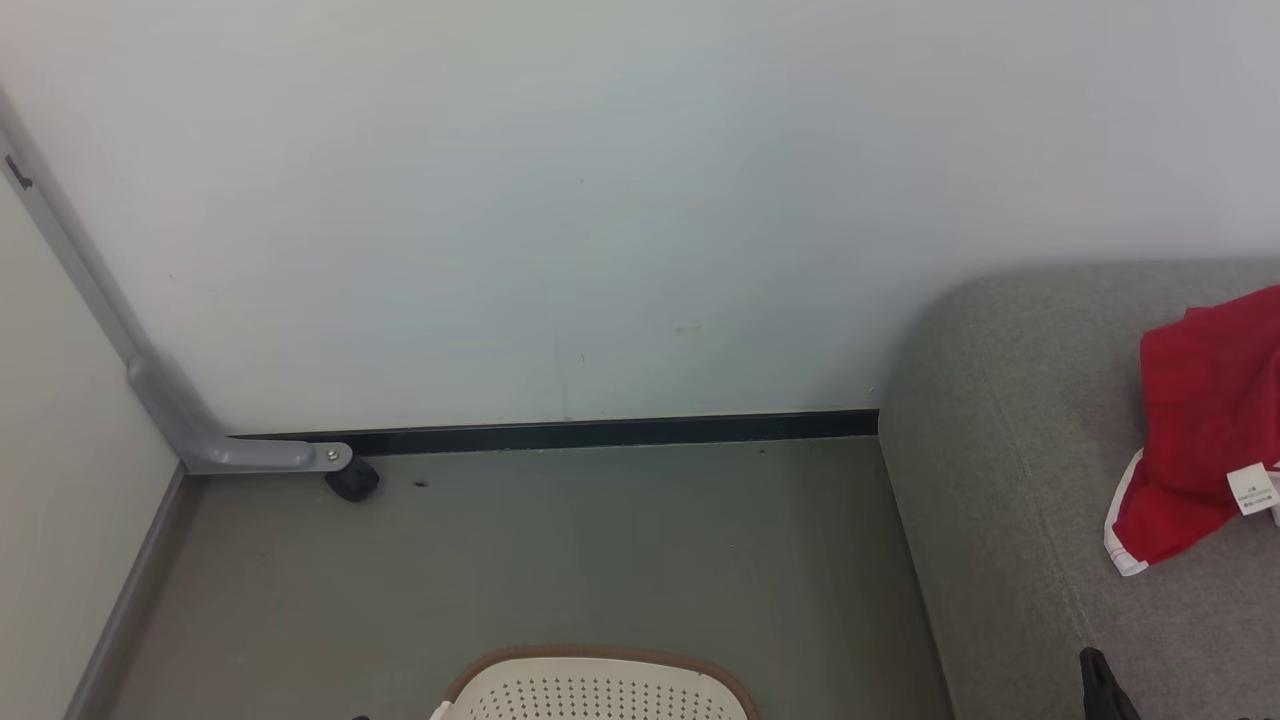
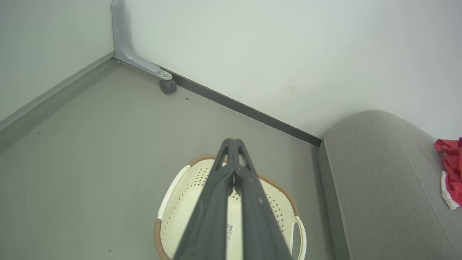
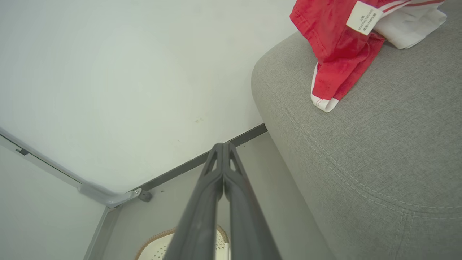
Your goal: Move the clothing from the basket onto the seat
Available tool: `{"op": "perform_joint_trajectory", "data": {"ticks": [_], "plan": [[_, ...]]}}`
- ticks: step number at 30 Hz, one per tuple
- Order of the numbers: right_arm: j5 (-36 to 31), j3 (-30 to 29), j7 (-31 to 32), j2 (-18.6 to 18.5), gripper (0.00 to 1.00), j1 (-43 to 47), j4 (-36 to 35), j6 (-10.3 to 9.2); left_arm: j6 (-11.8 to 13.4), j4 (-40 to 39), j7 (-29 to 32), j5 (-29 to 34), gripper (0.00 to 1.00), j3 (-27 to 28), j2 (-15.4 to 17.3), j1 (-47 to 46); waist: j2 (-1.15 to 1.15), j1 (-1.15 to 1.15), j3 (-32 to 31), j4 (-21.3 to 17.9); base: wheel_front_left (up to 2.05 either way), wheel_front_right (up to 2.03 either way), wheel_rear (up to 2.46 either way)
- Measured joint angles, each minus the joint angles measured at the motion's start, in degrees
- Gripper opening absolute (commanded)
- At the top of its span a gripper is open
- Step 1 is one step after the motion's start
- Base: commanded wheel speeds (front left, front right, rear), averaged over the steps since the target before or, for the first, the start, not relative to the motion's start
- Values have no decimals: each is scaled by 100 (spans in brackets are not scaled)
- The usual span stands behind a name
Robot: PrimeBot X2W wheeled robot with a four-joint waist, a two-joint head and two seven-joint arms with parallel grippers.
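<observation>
Clothing (image 3: 339, 54) lying on seat (image 3: 379, 151) beyond right pincer (image 3: 222, 146) | both pincers pressed together, empty | left pincer (image 2: 234, 141) hanging above basket (image 2: 187, 195); worth scanning it for leftovers.

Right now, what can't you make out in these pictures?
Head view: the bottom edge cuts off most of the basket.
Left wrist view: the shut left gripper covers much of the basket's inside.
Head view: the clothing on the seat runs off the right edge.
Right wrist view: the label has print too small to read.
</observation>
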Motion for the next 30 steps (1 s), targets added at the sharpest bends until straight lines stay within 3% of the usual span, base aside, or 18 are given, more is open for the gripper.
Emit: {"op": "perform_joint_trajectory", "data": {"ticks": [30], "plan": [[2408,-319,457,118,0,-348,330,103,-411,31,520,-2269,0,506,-33,-355,0,0,22,26,0,0,0]]}}
